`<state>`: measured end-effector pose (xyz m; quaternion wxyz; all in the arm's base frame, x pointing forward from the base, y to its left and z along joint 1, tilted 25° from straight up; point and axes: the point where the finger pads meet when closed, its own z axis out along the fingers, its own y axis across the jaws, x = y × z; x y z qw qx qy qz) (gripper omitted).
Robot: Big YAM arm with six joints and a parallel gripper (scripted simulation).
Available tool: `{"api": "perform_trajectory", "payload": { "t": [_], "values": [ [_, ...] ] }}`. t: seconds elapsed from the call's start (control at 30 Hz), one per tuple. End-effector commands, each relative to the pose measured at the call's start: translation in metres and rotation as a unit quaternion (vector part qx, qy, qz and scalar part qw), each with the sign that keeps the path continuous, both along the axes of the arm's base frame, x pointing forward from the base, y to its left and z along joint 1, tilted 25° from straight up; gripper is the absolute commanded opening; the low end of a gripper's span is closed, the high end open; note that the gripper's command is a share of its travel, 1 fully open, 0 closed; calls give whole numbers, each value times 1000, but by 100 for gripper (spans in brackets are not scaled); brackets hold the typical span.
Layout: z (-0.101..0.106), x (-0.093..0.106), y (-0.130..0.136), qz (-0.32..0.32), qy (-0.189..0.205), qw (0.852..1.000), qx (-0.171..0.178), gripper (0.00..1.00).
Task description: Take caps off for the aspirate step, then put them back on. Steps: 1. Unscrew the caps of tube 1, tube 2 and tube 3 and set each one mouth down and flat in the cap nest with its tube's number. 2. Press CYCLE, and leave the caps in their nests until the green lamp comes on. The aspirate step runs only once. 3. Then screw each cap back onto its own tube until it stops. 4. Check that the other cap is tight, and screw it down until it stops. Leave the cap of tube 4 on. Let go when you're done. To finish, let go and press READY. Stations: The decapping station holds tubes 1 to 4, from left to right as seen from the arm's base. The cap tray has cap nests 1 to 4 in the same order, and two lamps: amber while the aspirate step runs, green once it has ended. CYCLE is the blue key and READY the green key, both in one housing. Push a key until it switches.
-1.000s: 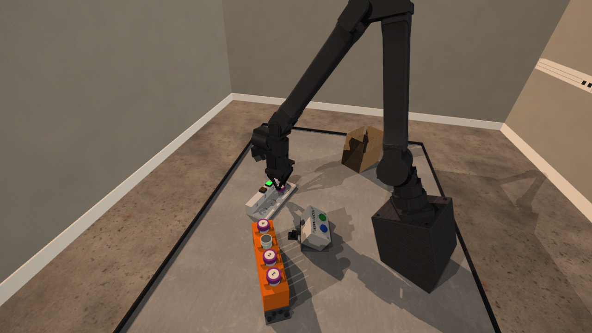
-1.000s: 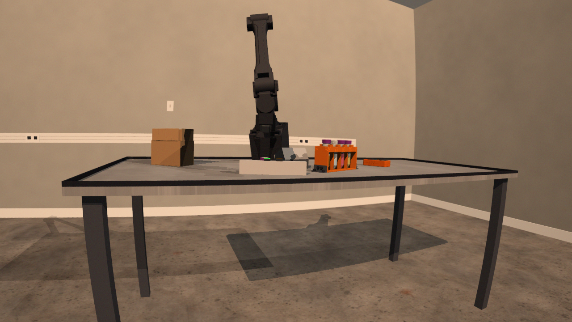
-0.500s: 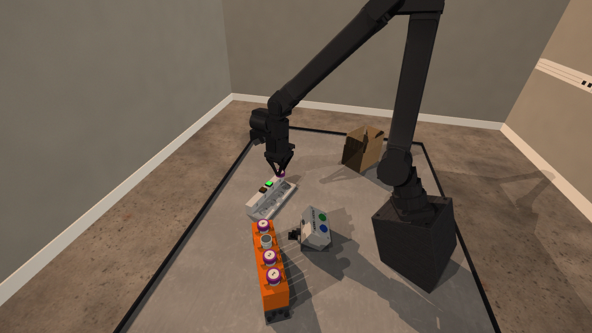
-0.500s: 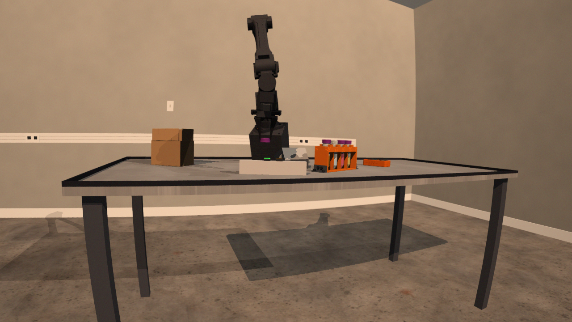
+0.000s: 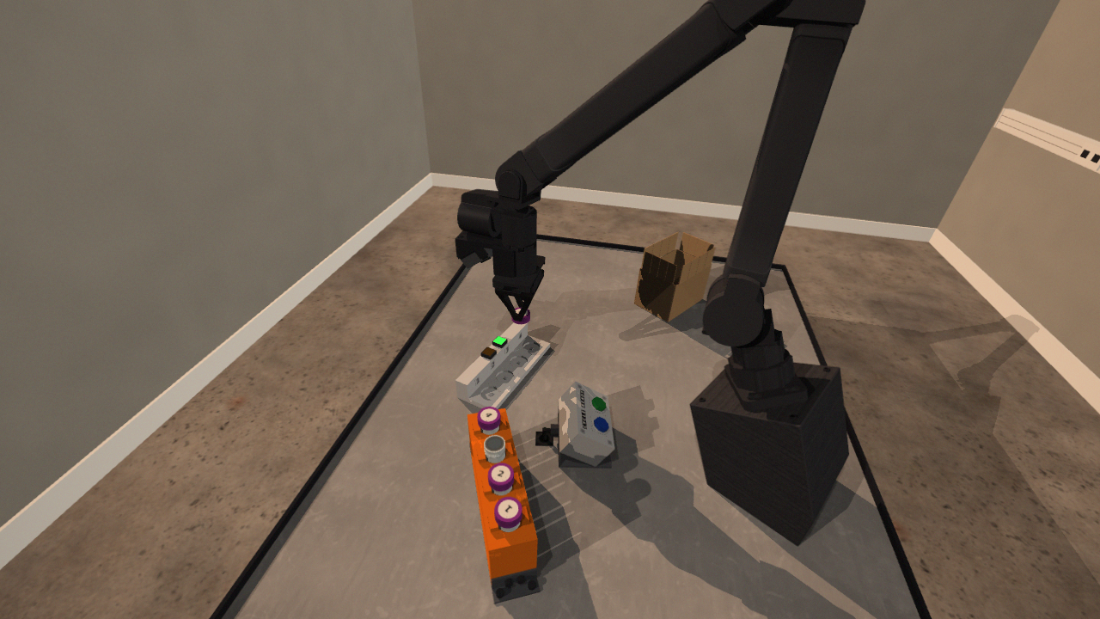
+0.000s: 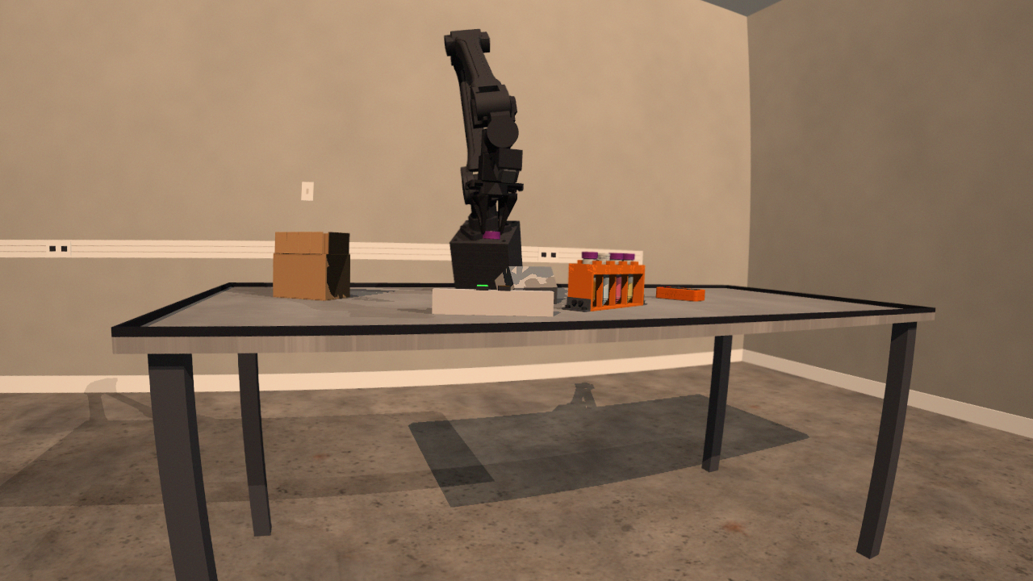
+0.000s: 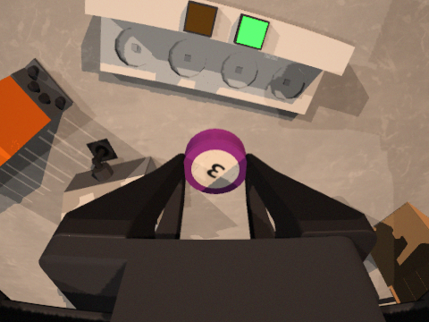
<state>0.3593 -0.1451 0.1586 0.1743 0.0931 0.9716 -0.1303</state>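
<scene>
Green lamp (image 5: 499, 340) (image 6: 482, 286) (image 7: 252, 31) lit, amber lamp (image 5: 488, 352) (image 7: 200, 19) dark: I take the aspirate step as ended. My gripper (image 5: 519, 311) (image 6: 491, 229) (image 7: 214, 164) is closed on the purple cap 3 (image 5: 524, 317) (image 6: 491, 235) (image 7: 215, 169), numeral up, held in the air near the cap tray (image 5: 469, 386) (image 6: 493, 302) (image 7: 308, 105). All four nests bare. At the decapping station (image 5: 513, 555) (image 6: 583, 285) (image 7: 20, 118), tube 3 (image 5: 494, 449) stands uncapped; cap 1 (image 5: 507, 511), cap 2 (image 5: 500, 474) and cap 4 (image 5: 489, 418) sit on their tubes. From this far off, I can't tell how tight any of them is. By my reckoning the recapping is most of the way through. Left to do: carry cap 3 over, screw it on until it stops, check cap 4 and turn it down to its stop, let go, then push the green READY key (image 5: 599, 403). The blue CYCLE key (image 5: 601, 424) should need no further press.

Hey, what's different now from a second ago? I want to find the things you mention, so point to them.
The gripper (image 5: 520, 314) (image 6: 491, 232) (image 7: 214, 164) has lifted the number 3 cap (image 6: 491, 235) (image 7: 215, 168) up out of the cap tray (image 5: 470, 383) (image 6: 492, 302) (image 7: 134, 10). It then swung toward the decapping station (image 5: 513, 555) (image 6: 583, 285) (image 7: 15, 121). The capped tubes, both lamps and the key housing (image 5: 582, 431) (image 6: 536, 277) look unchanged.
</scene>
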Motion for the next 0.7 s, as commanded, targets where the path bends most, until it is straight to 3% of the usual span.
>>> {"api": "perform_trajectory", "payload": {
  "t": [0.0, 0.13, 0.2, 0.27, 0.3, 0.43, 0.47, 0.53, 0.57, 0.63, 0.67],
  "values": [
    [6, 4, 28, 130, 24, 990, -42, 0],
    [0, 8, 52, 232, 52, 968, -81, 0],
    [0, 8, 52, 232, 52, 968, -81, 0],
    [-5, 9, 68, 313, 74, 940, -112, 0],
    [-5, 9, 69, 317, 73, 939, -110, 0],
    [-20, 10, 92, 415, 117, 891, -143, 0],
    [-13, 17, 93, 421, 109, 889, -146, 0],
    [-28, 11, 108, 475, 139, 854, -163, 0],
    [-27, 11, 109, 487, 141, 846, -166, 0],
    [-30, 13, 125, 532, 154, 812, -185, 0],
    [-29, 17, 133, 531, 151, 813, -186, 0]
  ]
}}
